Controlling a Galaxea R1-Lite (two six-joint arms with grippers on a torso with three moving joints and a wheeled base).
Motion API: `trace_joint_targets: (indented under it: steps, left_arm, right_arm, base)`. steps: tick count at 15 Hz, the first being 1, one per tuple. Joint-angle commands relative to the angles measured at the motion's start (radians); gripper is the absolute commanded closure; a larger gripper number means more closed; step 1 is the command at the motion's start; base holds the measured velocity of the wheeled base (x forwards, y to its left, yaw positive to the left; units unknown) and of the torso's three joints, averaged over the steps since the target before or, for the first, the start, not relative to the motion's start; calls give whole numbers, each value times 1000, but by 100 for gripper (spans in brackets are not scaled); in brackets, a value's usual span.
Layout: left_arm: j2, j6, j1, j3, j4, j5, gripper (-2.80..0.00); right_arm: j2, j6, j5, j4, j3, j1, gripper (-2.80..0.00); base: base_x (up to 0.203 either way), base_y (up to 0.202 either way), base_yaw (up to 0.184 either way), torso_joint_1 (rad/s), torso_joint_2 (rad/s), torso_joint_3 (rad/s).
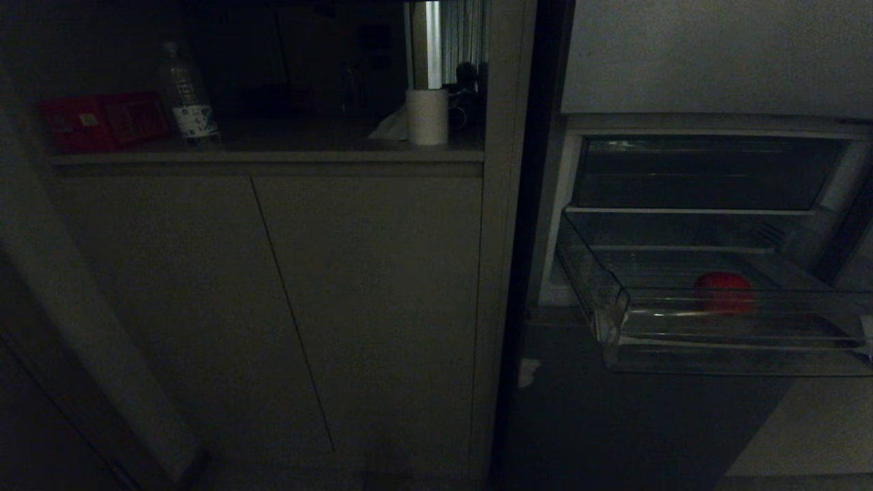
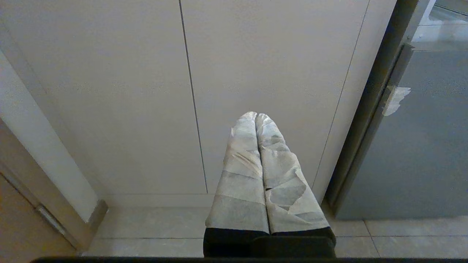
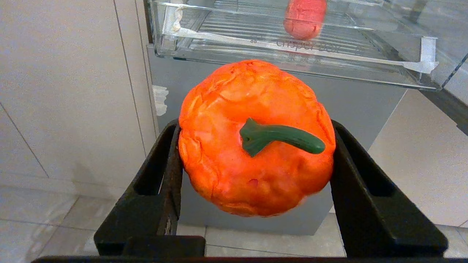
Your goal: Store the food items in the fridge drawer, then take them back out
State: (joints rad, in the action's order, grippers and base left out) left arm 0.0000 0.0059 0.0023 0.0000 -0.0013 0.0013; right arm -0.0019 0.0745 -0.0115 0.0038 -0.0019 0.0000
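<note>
My right gripper clamps an orange-red pumpkin-like food item, stem towards the wrist. The open fridge drawer lies above and beyond the fingers, holding another red item. Left gripper is pressed closed, idle.

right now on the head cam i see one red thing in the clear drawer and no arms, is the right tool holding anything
Observer: Yes. The right tool is closed on a lumpy orange-red round toy fruit with a green stem.
Operator: is it in the drawer yet
Observer: No. It is outside the clear plastic fridge drawer, short of the front lip, with the dark grey fridge panel behind it.
Operator: and the left tool
Observer: The left tool, wrapped in pale tape, is shut and empty, facing the pale cabinet doors.
</note>
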Motion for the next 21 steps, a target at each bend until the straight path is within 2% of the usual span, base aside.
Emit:
trace_joint_targets:
  steps: [1,7,21]
  left_arm:
    - [0,0,1,0,0,0,0]
    - [0,0,1,0,0,0,0]
    - [0,0,1,0,0,0,0]
  right_arm:
    - [0,5,-1,1,0,0,0]
    - [0,10,-1,1,0,0,0]
    - [0,-4,2,1,0,0,0]
  base:
    - [0,0,0,0,0,0]
    - [1,1,-27,0,0,0]
    - [-1,7,-177,3,3,3]
